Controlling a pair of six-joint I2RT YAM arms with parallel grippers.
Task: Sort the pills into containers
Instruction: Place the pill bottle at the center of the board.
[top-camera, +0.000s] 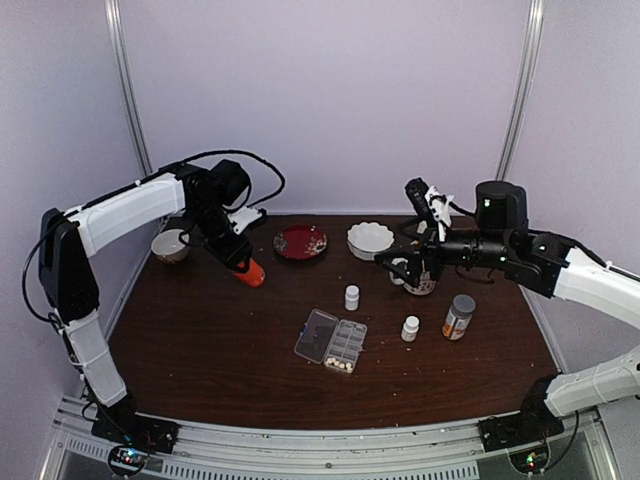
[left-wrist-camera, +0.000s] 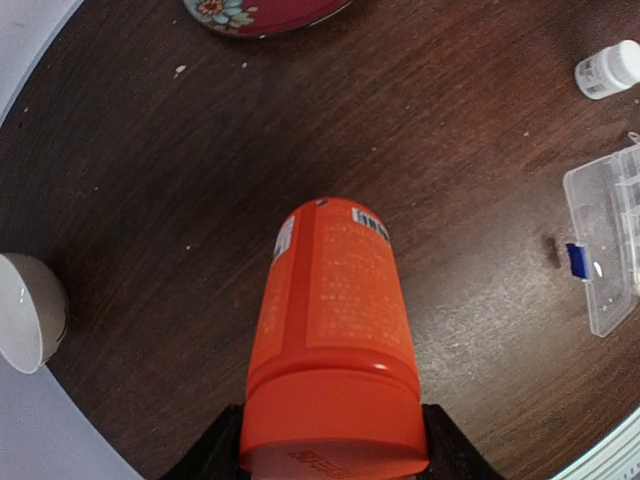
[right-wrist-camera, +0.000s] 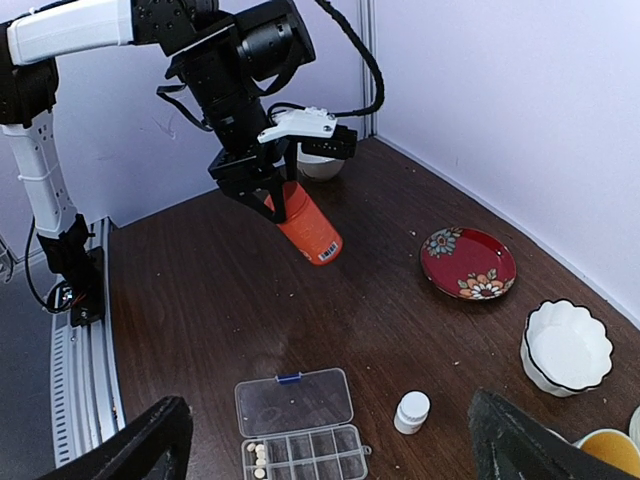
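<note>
The clear pill box (top-camera: 345, 347) lies on the table at centre front with its lid (right-wrist-camera: 295, 400) folded open. Several cream pills (right-wrist-camera: 260, 458) sit in one end cell (top-camera: 340, 365); the other containers look empty. My left gripper (left-wrist-camera: 332, 450) is shut on the cap end of an orange pill bottle (left-wrist-camera: 335, 320). It holds the bottle tilted above the table at the back left (top-camera: 250, 272), well apart from the box. My right gripper (right-wrist-camera: 330, 403) hangs open, its jaws wide, above and behind the box (top-camera: 395, 265), with nothing between them.
A red flowered plate (top-camera: 300, 241) and a white scalloped bowl (top-camera: 370, 240) stand at the back. A mug (top-camera: 420, 278) is under the right arm. Two small white bottles (top-camera: 352, 297) (top-camera: 411, 328) and a grey-capped amber bottle (top-camera: 459, 317) stand right of the box. A beige bowl (top-camera: 171, 245) sits far left.
</note>
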